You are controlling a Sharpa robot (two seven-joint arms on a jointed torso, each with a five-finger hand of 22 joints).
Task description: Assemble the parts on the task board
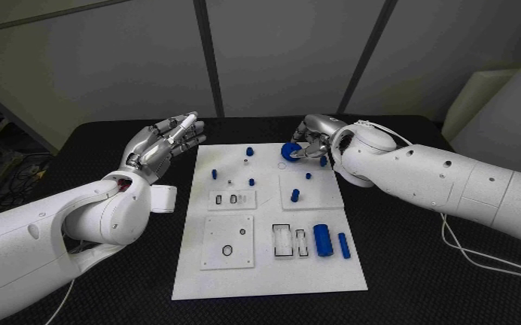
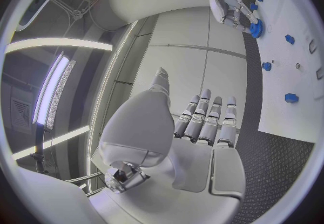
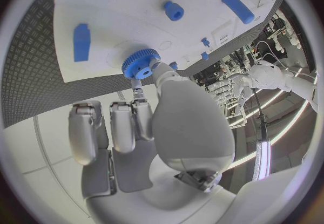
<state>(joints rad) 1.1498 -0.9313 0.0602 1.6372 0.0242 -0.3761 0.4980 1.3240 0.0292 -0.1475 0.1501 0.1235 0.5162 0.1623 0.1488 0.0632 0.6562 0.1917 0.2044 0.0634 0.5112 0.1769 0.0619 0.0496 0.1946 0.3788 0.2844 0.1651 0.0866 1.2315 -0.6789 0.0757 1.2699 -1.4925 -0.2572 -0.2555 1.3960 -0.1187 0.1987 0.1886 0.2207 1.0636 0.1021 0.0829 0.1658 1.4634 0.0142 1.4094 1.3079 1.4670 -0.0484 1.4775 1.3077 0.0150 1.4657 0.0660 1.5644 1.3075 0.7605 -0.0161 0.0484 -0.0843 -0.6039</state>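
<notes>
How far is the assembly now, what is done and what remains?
Done: several small blue pegs seem to stand on the task board. In hand: the right hand holds the blue gear at the board's far edge. Left: the large blue cylinder lies loose; the left hand is empty.

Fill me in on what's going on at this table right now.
The robot is assembling blue parts on the white task board. Its right hand holds a blue gear at the board's far edge, pinched at the fingertips. The left hand hovers open beside the board, holding nothing. Several other blue pieces, including a large cylinder, lie on the board.
</notes>
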